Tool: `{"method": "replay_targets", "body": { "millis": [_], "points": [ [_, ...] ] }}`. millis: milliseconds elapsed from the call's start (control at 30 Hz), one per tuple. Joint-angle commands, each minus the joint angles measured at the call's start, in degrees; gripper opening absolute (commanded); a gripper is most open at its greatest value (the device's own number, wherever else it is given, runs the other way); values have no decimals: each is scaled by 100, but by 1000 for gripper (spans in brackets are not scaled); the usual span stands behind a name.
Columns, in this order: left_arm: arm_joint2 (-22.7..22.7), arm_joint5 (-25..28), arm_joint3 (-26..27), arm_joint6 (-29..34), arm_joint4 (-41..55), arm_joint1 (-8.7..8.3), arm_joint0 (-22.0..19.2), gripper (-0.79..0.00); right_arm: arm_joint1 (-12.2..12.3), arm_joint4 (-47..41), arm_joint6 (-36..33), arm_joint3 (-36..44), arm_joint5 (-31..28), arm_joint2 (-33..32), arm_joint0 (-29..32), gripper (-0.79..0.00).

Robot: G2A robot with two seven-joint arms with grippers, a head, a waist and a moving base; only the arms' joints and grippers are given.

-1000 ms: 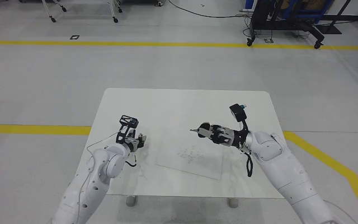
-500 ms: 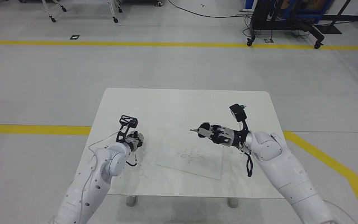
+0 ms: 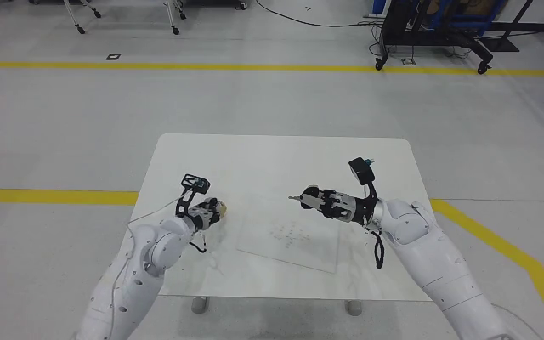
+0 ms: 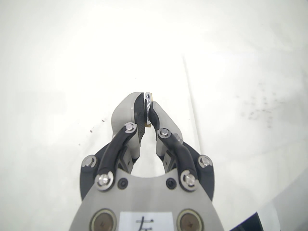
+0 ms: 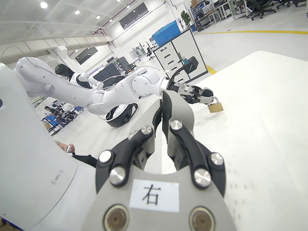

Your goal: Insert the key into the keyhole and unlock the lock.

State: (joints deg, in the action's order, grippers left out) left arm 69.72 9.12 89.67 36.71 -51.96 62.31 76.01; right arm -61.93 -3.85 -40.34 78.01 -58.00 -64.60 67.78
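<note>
Lock (image 3: 223, 205), from above: small and gold, pinched in the left pincer (image 3: 216, 209), low over one side of the white table (image 3: 272, 157). Well apart from it, across the table, the right pincer (image 3: 306, 199), pressed shut on a thin grey tip, most likely the key (image 3: 293, 199), aimed toward the lock. Not yet in the hole, so most of the job left to do. From the left wrist: black pads (image 4: 139, 111) squeezed tight on the shiny metal loop (image 4: 147, 106), with a bit of gold peeking out past it. Fine to hold by the loop, but probably easy to set swinging, so best to keep the squeeze firm and rest the bottom of the lock on the table. From the right wrist: own fingers (image 5: 179, 114) closed flat together, key too thin to make out between them. Farther off, lock hanging tilted from the other pincer, bottom edge touching the table or just above it, hard to tell which. No keyhole to be seen from here. To do this step well: turn the lock to bring the hole round toward the key, line the tip up straight, go slow, push gently, and only then twist. If crooked, likely to scrape or slip out of the pinch.
</note>
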Motion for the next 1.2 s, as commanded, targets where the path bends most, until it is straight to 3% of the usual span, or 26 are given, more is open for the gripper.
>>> {"method": "replay_targets", "body": {
  "millis": [0,600,667,833,1000,1167],
  "points": [
    [79,81,-24,67,-111,-24,21,-785,0,0,0,0,0,0,0,-785],
    [-311,157,-225,475,-625,30,-304,-785,0,0,0,0,0,0,0,-785],
    [-318,149,-231,463,-627,35,-314,-656,0,0,0,0,0,0,0,-785],
    [-323,163,-240,452,-620,41,-320,-511,0,0,0,0,0,0,0,-785],
    [-328,157,-237,458,-604,50,-335,-505,0,0,0,0,0,0,0,-785],
    [-332,136,-236,461,-611,58,-358,-551,0,0,0,0,0,0,0,-785]
  ]
}}
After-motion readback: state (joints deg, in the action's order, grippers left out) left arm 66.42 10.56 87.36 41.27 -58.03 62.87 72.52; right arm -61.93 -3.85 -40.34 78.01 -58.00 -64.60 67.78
